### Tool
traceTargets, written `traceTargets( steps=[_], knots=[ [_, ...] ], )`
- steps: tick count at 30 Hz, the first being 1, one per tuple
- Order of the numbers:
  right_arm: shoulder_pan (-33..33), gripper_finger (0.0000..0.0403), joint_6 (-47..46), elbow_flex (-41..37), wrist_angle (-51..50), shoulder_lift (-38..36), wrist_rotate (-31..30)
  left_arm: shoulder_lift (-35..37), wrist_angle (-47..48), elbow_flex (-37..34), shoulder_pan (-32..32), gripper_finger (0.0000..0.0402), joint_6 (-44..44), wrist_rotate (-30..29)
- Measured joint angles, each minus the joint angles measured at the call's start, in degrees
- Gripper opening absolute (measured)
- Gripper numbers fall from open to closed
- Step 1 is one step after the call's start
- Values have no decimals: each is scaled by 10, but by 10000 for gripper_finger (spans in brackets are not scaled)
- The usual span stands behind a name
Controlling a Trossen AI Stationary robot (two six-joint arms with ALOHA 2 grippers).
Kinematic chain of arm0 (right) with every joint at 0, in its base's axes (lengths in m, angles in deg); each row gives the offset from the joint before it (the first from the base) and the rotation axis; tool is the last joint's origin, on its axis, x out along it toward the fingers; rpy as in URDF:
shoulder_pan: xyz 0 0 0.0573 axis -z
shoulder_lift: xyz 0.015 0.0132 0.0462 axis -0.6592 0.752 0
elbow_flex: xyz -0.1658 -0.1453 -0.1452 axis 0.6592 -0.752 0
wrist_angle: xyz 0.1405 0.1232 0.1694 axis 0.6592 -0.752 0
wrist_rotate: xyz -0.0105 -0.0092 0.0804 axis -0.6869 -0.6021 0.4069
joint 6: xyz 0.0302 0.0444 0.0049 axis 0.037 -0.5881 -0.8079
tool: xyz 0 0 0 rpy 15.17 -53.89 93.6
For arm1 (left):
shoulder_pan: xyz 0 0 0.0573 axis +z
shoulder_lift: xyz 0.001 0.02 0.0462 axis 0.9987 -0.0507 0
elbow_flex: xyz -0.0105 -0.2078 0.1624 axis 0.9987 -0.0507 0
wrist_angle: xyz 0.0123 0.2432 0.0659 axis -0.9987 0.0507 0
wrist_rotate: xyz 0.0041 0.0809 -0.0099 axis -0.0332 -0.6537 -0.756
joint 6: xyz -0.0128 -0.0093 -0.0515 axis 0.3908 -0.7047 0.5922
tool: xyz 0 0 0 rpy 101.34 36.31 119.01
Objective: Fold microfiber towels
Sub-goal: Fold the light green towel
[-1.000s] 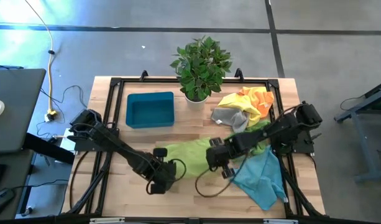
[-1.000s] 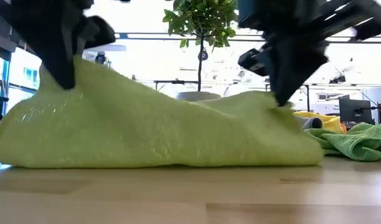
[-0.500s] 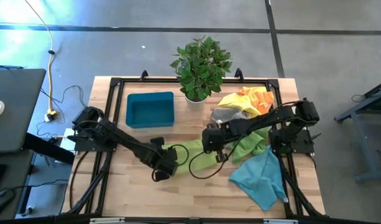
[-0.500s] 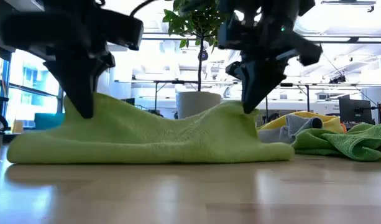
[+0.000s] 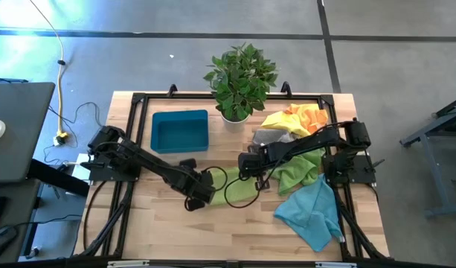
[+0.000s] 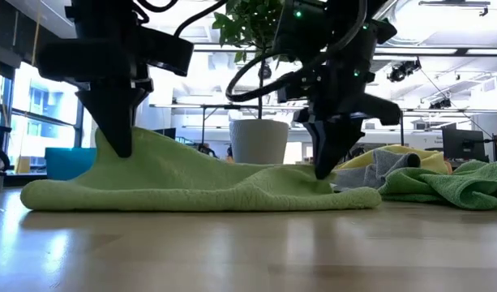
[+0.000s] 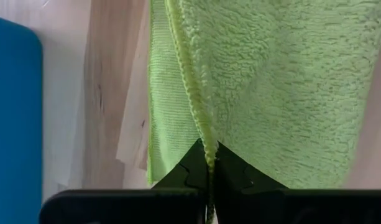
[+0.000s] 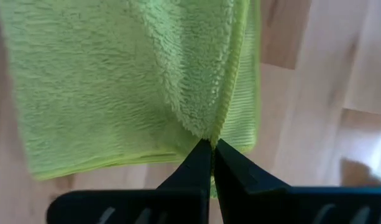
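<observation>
Lime green towel (image 5: 239,186): lies mid-surface, between the two arms, doubled over on itself; one layer rests flat on the wood while the upper layer is carried by two corners, a placement that reads as a fold in hand, the lifted edge being brought over the lower one.

Left tool (image 7: 210,163): fingers pressed together on the towel's hemmed edge, the seam running straight into the pinch; it stands at the towel's end nearer the blue tray (image 5: 180,131).

Right tool (image 8: 212,149): likewise clamped tight on a bunched corner of the same towel, at the end nearer the pile; in the low view this corner sits almost down on the surface, the left one higher.

Remaining towels: a heap of yellow, orange and grey cloths (image 5: 294,126) by the potted plant (image 5: 240,74); a teal-blue towel (image 5: 313,212) spread near the surface's front right; all unfolded, so most of the job remains, by this judgement.
</observation>
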Motion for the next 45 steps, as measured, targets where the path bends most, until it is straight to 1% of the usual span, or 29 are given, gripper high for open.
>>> traceTargets(
  steps=[3, 11, 14, 16, 18, 21, 23, 26, 29, 31, 34, 38, 42, 45],
  knots=[
    [0, 0, 0, 0, 0, 0, -12, 0, 9, 0, 2, 0, 0, -2],
    [0, 5, 34, 0, 0, 0, -13, 0, 10, 0, 11, 1, 0, -18],
    [0, 27, 40, 0, 0, 0, -13, 0, 10, 0, 13, 1, 0, -18],
    [0, 51, 41, 0, 0, 0, -17, 0, 10, 0, 13, 3, 0, -18],
    [0, 76, 38, 0, -1, 0, -35, 0, 10, 0, 13, 4, 0, -18],
    [0, 107, 5, 3, -18, 0, -70, 0, 10, 0, 13, 5, 0, -18],
    [0, 118, -27, 13, -50, -1, -76, 0, 10, 0, 13, 5, 0, -18],
    [2, 122, -62, 29, -91, -6, -74, 0, 11, 0, 13, 5, 0, -18],
    [2, 122, -82, 32, -98, -9, -70, 0, 12, 0, 14, 6, 0, -17],
    [-1, 119, -97, 32, -93, -9, -52, 0, 12, -4, 16, 9, 4, -16],
    [-6, 114, -121, 32, -79, -9, -27, 0, 13, -20, 19, 22, 24, -2],
    [-14, 112, -142, 32, -47, -9, -24, 0, 16, -44, 20, 54, 52, 5],
    [-18, 112, -169, 32, -26, -9, -23, 0, 19, -46, 24, 97, 88, -24],
    [-18, 112, -213, 32, -23, -9, -20, 0, 24, -46, 26, 127, 114, -26]
  ],
)
